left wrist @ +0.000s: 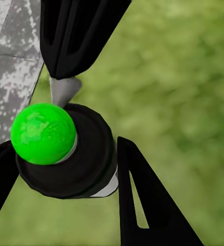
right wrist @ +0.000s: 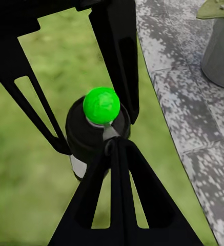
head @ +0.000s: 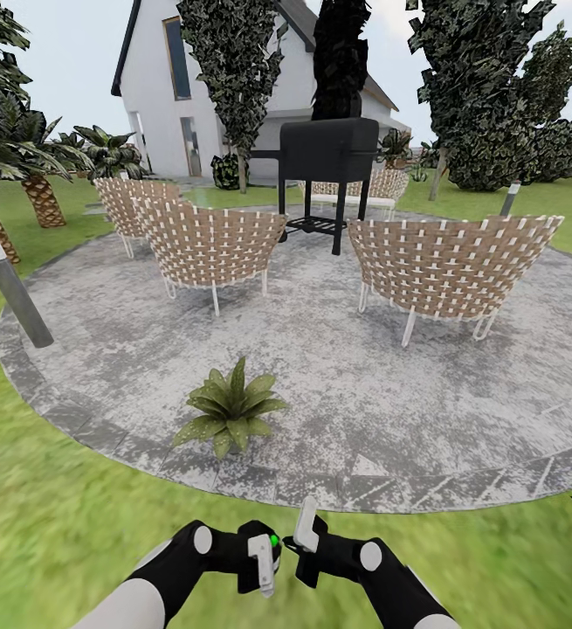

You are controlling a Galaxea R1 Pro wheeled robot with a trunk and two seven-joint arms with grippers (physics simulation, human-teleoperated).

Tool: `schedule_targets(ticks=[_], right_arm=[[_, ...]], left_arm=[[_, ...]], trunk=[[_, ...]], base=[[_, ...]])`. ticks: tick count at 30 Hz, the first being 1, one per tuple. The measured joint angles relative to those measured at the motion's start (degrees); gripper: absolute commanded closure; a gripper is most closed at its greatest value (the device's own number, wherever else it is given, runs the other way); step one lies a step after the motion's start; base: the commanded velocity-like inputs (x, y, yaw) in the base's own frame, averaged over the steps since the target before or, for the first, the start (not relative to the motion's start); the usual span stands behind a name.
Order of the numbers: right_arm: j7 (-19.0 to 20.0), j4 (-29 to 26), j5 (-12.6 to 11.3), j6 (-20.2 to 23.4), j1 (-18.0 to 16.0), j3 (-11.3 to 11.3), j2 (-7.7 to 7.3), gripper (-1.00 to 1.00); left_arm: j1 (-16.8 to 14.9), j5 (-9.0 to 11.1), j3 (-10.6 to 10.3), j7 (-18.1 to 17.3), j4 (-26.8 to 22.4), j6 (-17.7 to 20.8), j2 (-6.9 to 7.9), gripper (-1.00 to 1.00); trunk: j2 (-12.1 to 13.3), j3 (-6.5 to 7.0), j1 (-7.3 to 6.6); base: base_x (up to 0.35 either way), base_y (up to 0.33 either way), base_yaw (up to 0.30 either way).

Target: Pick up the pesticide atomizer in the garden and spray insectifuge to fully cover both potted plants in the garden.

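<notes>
Low in the head view my two grippers meet over the lawn. My left gripper (head: 266, 559) is shut on the pesticide atomizer (left wrist: 70, 159), a dark cylinder with a bright green ball (right wrist: 101, 104) on top and a greyish nozzle (left wrist: 64, 89). My right gripper (head: 306, 535) is shut, its fingertips resting against the nozzle side of the atomizer head (right wrist: 96, 133). One potted plant (head: 230, 409), a low rosette of pointed leaves, stands on the patio's near edge just ahead of the grippers; its grey pot (right wrist: 222, 51) is in the right wrist view. The second potted plant is out of view.
The round grey patio (head: 338, 384) carries several wicker chairs (head: 211, 245) and a black grill (head: 327, 157). A tilted grey bollard lamp (head: 10, 288) stands at the left rim. Palms (head: 37, 188), trees and a white house (head: 189, 87) lie beyond. Lawn (head: 58, 524) surrounds me.
</notes>
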Motion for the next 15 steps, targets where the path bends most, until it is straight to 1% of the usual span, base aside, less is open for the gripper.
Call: schedule_targets(ticks=[9,13,15], right_arm=[[0.00,0.00,0.01,0.01,-0.02,0.00,0.00,1.00],[0.00,0.00,0.02,0.00,0.02,0.00,0.00,1.00],[0.00,0.00,0.05,0.00,0.02,0.00,0.00,1.00]], left_arm=[[0.00,0.00,0.00,0.00,0.00,0.00,-0.54,1.00],[-0.03,0.00,-0.01,0.00,0.00,0.00,-0.50,1.00],[-0.07,-0.04,0.06,-0.03,0.04,0.00,-0.21,1.00]], trunk=[[0.00,0.00,0.00],[0.00,0.00,0.00],[0.00,0.00,0.00]], base=[[0.000,0.000,0.000],[0.000,0.000,0.000],[0.000,0.000,0.000]])
